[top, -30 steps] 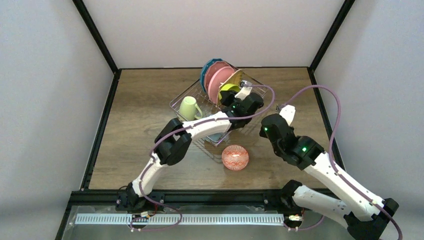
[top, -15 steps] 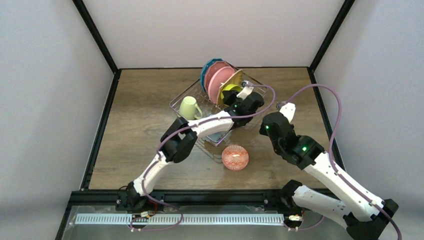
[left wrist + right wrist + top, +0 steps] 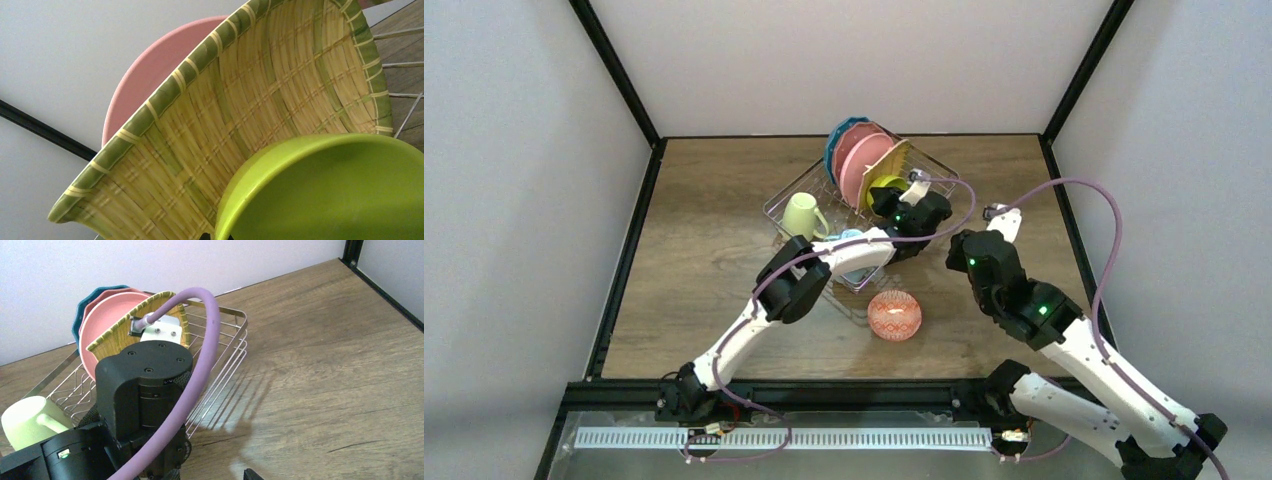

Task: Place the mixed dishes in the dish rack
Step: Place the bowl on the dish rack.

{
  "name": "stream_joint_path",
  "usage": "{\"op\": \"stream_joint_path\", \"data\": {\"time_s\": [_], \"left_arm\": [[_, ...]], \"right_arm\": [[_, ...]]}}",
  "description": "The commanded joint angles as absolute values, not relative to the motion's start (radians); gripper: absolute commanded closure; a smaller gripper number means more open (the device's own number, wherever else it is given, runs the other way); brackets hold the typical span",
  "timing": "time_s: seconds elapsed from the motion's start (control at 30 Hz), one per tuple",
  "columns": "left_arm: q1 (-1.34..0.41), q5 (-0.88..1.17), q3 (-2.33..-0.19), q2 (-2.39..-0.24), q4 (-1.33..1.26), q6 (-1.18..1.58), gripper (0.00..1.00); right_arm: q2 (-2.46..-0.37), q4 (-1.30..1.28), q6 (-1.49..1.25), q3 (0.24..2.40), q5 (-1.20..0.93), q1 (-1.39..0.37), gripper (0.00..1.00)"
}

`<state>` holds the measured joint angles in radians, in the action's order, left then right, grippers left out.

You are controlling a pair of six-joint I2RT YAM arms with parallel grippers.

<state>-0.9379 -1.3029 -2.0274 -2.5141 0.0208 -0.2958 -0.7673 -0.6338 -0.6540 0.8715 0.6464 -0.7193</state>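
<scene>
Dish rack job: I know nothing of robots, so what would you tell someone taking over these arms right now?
Left gripper: shut on the lime bowl, in the rack by the woven plate.
Right gripper: open, empty, beside the rack.
Done: blue plate, pink plates and woven plate upright in the rack; green mug in too.
Left: release the lime bowl, then load the red bowl from the table.

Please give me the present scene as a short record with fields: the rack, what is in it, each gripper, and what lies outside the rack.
rack: silvery wire dish rack on wooden table
in rack: blue plate, pink plates and woven tan plate on edge; pale green mug
left gripper: shut on lime green bowl, beside the woven plate
right gripper: open, empty, right of rack
outside rack: red-patterned bowl on table
</scene>
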Motion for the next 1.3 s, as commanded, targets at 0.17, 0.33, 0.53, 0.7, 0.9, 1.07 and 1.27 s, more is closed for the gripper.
{"op": "stream_joint_path", "data": {"time_s": [0.17,0.33,0.53,0.7,0.9,1.07,1.27], "left_arm": [[-0.912,-1.391,-2.06,-2.561,-0.212,-0.435,0.97],[-0.912,-1.387,-2.059,-2.571,-0.263,-0.482,0.97],[-0.912,-1.397,-2.045,-2.611,-0.362,-0.577,0.97],[-0.912,-1.395,-2.035,-2.641,-0.473,-0.677,0.97],[-0.902,-1.397,-2.026,-2.661,-0.532,-0.733,0.97],[-0.897,-1.403,-2.016,-2.669,-0.606,-0.799,0.97],[-0.892,-1.41,-2.016,-2.682,-0.665,-0.854,0.97]], "right_arm": [[-0.686,-0.512,-0.652,0.728,0.628,-0.716,0.28],[-0.649,-0.478,-0.654,0.676,0.627,-0.717,0.28],[-0.596,-0.422,-0.665,0.601,0.622,-0.717,0.28],[-0.554,-0.396,-0.669,0.556,0.626,-0.718,0.28],[-0.525,-0.365,-0.67,0.532,0.629,-0.717,0.28],[-0.52,-0.341,-0.67,0.512,0.629,-0.717,0.28],[-0.504,-0.321,-0.673,0.497,0.625,-0.717,0.28]]}}
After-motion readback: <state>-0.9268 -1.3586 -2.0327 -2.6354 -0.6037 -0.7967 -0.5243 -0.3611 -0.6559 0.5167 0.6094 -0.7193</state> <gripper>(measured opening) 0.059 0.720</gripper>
